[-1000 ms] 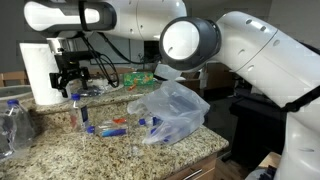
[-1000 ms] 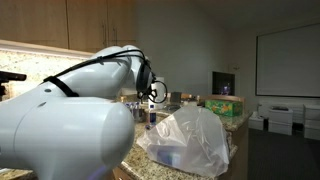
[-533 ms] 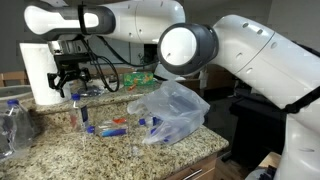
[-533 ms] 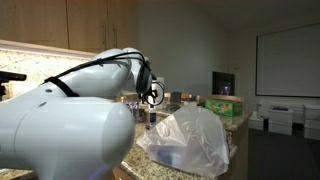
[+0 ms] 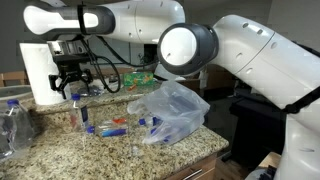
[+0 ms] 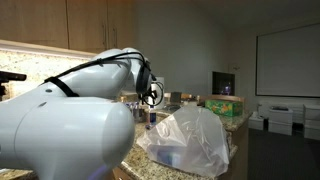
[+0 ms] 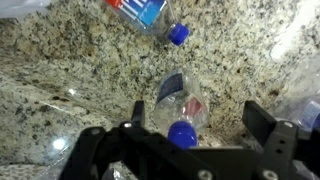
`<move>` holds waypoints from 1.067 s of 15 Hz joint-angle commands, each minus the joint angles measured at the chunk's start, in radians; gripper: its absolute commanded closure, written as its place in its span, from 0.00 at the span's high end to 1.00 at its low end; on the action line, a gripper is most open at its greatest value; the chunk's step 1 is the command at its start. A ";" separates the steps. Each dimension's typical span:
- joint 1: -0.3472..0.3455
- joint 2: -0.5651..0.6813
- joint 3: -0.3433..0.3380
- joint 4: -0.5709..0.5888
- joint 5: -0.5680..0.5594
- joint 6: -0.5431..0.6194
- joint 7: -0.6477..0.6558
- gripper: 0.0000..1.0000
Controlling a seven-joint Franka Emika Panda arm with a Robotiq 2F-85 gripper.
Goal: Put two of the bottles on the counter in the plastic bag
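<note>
An upright clear bottle with a blue cap (image 5: 77, 108) stands on the granite counter (image 5: 60, 140). My gripper (image 5: 71, 84) hangs just above it, open and empty. In the wrist view the cap (image 7: 183, 131) sits between my spread fingers (image 7: 200, 118). A second bottle (image 5: 108, 127) lies on its side nearby, and it also shows in the wrist view (image 7: 148, 14). The crumpled plastic bag (image 5: 171, 110) lies to the right with something blue inside. It also shows in an exterior view (image 6: 190, 140), where my gripper (image 6: 151, 96) is behind it.
A paper towel roll (image 5: 40, 72) stands behind my gripper. More clear bottles (image 5: 15, 122) stand at the counter's left end. A green package lies at the back. The counter's front edge (image 5: 150, 160) is close to the bag.
My gripper has sunk slightly toward the upright bottle. Nothing else has moved.
</note>
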 commanded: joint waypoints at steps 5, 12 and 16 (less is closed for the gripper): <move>0.006 -0.003 -0.009 -0.001 -0.003 -0.039 0.040 1.00; 0.020 0.000 -0.039 0.005 -0.002 -0.092 0.230 1.00; 0.024 0.001 -0.040 0.007 0.006 -0.108 0.348 1.00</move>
